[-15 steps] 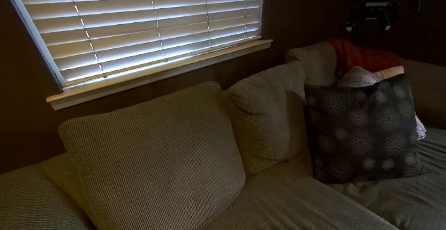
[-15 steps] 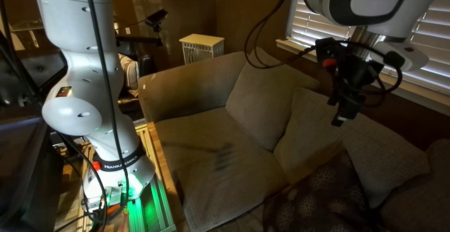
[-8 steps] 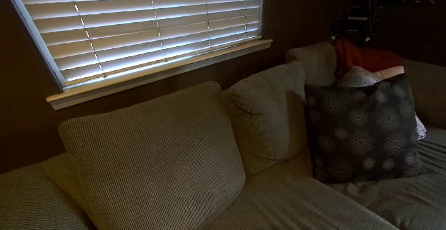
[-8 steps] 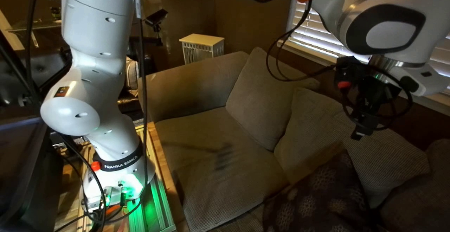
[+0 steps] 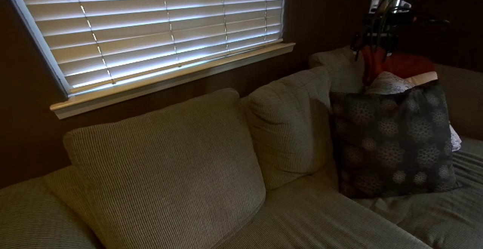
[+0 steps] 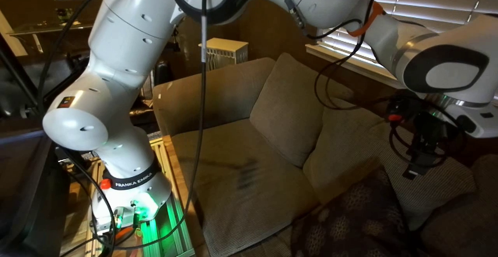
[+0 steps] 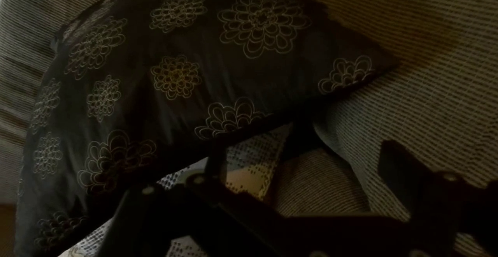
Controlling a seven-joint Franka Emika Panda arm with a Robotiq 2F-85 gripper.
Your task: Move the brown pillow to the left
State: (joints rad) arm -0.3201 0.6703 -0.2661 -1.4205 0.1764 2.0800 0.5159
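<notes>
The brown pillow, dark with pale flower-like spots, leans upright at the right of an exterior view [image 5: 392, 143]. Part of it shows at the bottom of an exterior view [image 6: 350, 218], and it fills the upper left of the wrist view [image 7: 175, 46]. My gripper [image 7: 304, 155] is open, its fingers wide apart with nothing between them. It hangs above and behind the pillow's top edge, pointing down, in an exterior view [image 5: 371, 56]. It also shows at the right in an exterior view [image 6: 410, 173]. It appears apart from the pillow.
A pale cream textured pillow [image 5: 388, 83] sits behind the brown pillow, and an orange-red blanket [image 5: 407, 64] lies over the sofa back. Beige back cushions [image 5: 169, 166] line the sofa. A window sill [image 6: 350, 60] runs behind it. Cables hang from the arm.
The arm has reached out and my gripper has come down: rightward and lower in an exterior view, lower and slightly left in an exterior view. The brown pillow has not moved.
</notes>
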